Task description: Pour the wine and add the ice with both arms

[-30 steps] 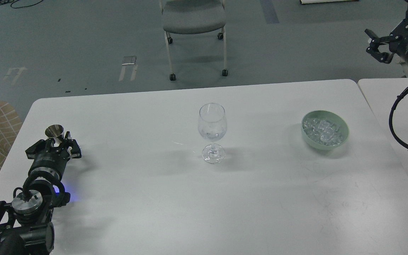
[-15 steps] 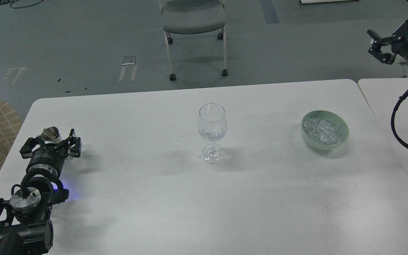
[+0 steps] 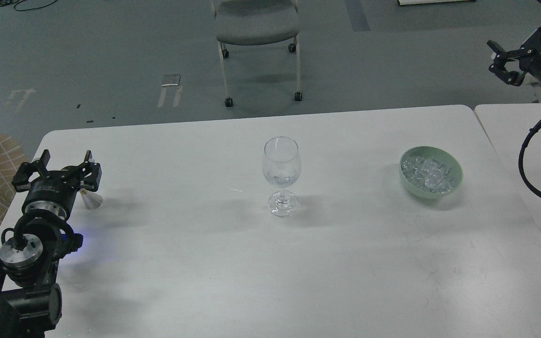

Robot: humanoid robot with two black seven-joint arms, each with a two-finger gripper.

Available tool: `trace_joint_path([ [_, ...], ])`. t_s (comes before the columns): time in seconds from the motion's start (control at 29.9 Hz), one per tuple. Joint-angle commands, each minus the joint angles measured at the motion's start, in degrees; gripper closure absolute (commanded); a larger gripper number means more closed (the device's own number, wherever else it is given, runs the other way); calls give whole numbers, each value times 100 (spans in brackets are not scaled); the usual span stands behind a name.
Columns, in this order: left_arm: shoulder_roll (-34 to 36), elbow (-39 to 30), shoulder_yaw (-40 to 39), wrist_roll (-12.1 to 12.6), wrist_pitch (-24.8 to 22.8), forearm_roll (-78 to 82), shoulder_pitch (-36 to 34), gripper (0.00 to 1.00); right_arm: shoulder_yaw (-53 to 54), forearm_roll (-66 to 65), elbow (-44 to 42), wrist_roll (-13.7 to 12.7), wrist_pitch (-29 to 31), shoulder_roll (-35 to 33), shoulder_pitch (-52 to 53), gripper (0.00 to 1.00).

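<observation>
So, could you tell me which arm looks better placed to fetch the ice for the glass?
The right. Its gripper is empty, open and on the same side as the green bowl of ice; the left gripper is across the table by the metal jigger.

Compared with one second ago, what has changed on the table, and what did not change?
The left gripper rose and drew back to the left with open fingers; it no longer surrounds the metal jigger, which stands free on the table. The right gripper stayed still, off the table. The wine glass, green bowl and ice did not move.
</observation>
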Motion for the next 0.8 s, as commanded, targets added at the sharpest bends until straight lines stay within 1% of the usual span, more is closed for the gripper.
trace_joint_path([
  [0.0, 96, -205, -54, 9, 138, 0, 2, 13, 4, 0, 0, 0, 0, 0, 9, 0],
  [0.13, 298, -522, -37, 0, 489, 8, -15, 12, 56, 8, 9, 0, 9, -9, 9, 0],
  [0.2, 412, -619, 7, 0, 621, 35, -68, 9, 74, 17, 18, 0, 9, -9, 9, 0],
  [0.23, 473, -645, 33, 70, 604, 43, -85, 7, 91, 26, 26, 0, 9, 0, 9, 0],
  [0.3, 526, -646, 42, 132, 569, 52, -138, 3, 118, 26, 44, 8, 9, 17, 9, 0],
  [0.37, 570, -654, 86, 141, 534, 61, -226, 3, 179, 26, 79, 8, 9, 18, 9, 0],
  [0.47, 816, -768, 455, 141, 472, 88, -516, 2, 320, 35, 184, 8, 9, 35, 9, 0],
  [0.57, 1150, -786, 867, 141, 236, 88, -814, 2, 434, 35, 360, 0, 0, 35, 9, 0],
  [0.63, 1212, -786, 1017, 132, 139, 88, -955, 2, 443, 44, 430, 0, -9, 26, 9, 0],
  [0.77, 1502, -777, 1378, 124, 138, 96, -1289, 2, 583, 61, 510, 0, -9, -18, -17, 0],
])
